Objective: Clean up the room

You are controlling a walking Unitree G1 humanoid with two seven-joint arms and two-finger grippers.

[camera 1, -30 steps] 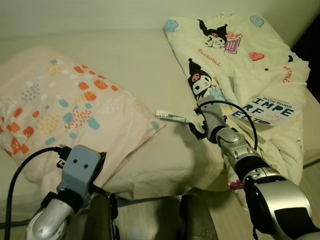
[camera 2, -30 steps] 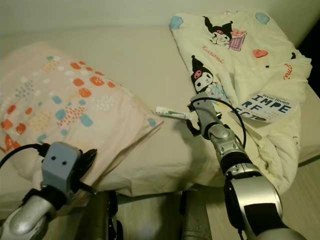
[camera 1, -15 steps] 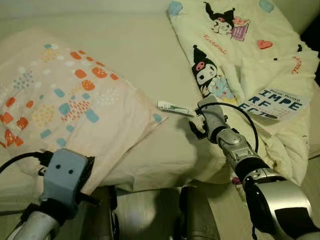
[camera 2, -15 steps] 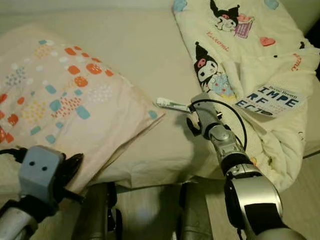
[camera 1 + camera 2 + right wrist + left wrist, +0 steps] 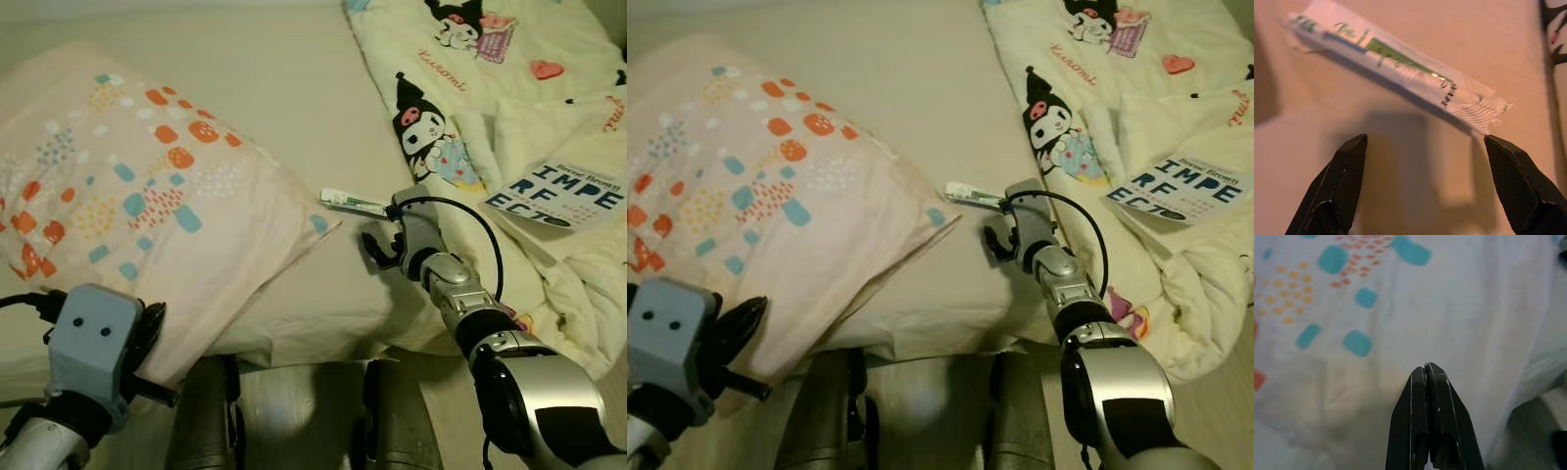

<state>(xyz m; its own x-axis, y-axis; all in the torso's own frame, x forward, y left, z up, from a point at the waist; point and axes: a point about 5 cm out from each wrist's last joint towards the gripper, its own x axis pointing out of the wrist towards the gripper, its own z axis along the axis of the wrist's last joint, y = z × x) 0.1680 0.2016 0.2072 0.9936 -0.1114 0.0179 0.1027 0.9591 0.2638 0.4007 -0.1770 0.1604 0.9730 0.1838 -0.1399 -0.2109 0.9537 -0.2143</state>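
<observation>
Bed (image 5: 274,108) carries a cartoon-print blanket (image 5: 490,108) on the right and a dotted pillow (image 5: 137,196) on the left; a book (image 5: 558,196) lies on the blanket. A small white-green packet (image 5: 353,203) lies on the sheet between pillow corner and blanket. Right end effector (image 5: 1425,183) hovers just short of the packet, fingers spread wide, released. Left end effector (image 5: 1426,377) is clenched on nothing, at the pillow's near edge.
</observation>
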